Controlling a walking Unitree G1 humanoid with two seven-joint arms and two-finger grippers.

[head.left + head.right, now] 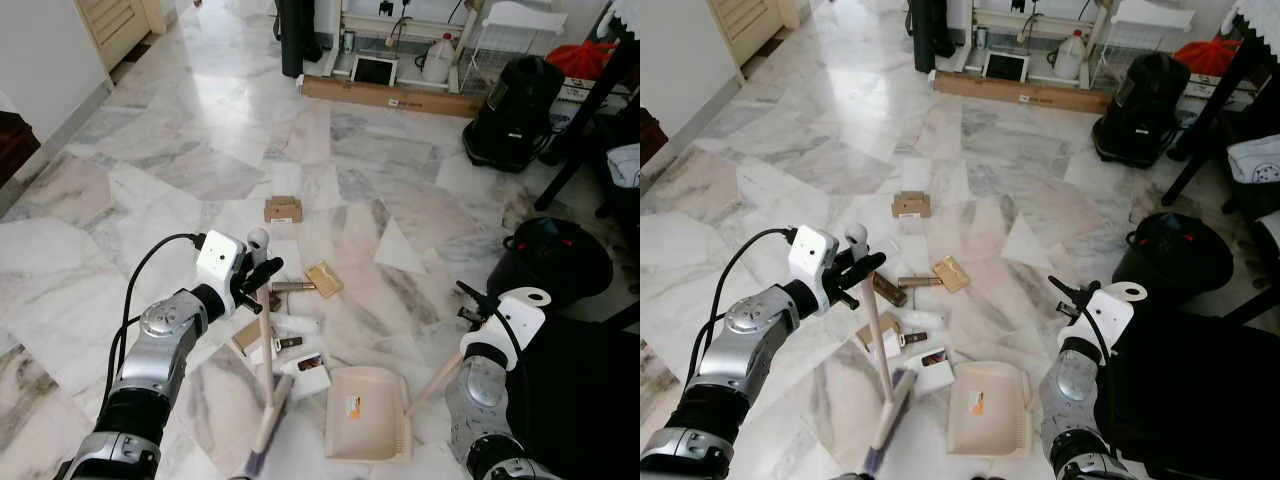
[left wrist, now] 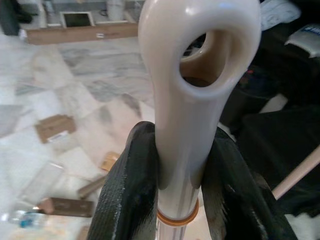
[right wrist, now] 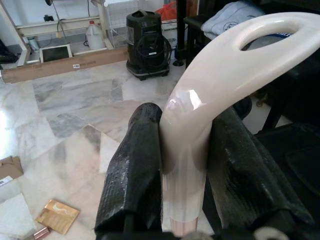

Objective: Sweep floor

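The left arm reaches forward and bends inward at the elbow, its left claw (image 1: pixel 262 272) clamped on the cream top of the broom handle (image 1: pixel 266 345), both black fingers (image 2: pixel 131 185) pressed against the shaft just under the hanging loop. From that claw the handle slants down toward the robot to the broom head (image 1: pixel 262 440) on the marble floor (image 1: pixel 180 150). Just beyond and beneath the left claw lie scattered cardboard scraps (image 1: pixel 283 209) and small packets. The right arm is raised at the robot's right side, its right claw (image 1: pixel 478 306) closed around the dustpan handle (image 3: pixel 200 130); the beige dustpan (image 1: pixel 368 412) rests on the floor below it, beside the broom head.
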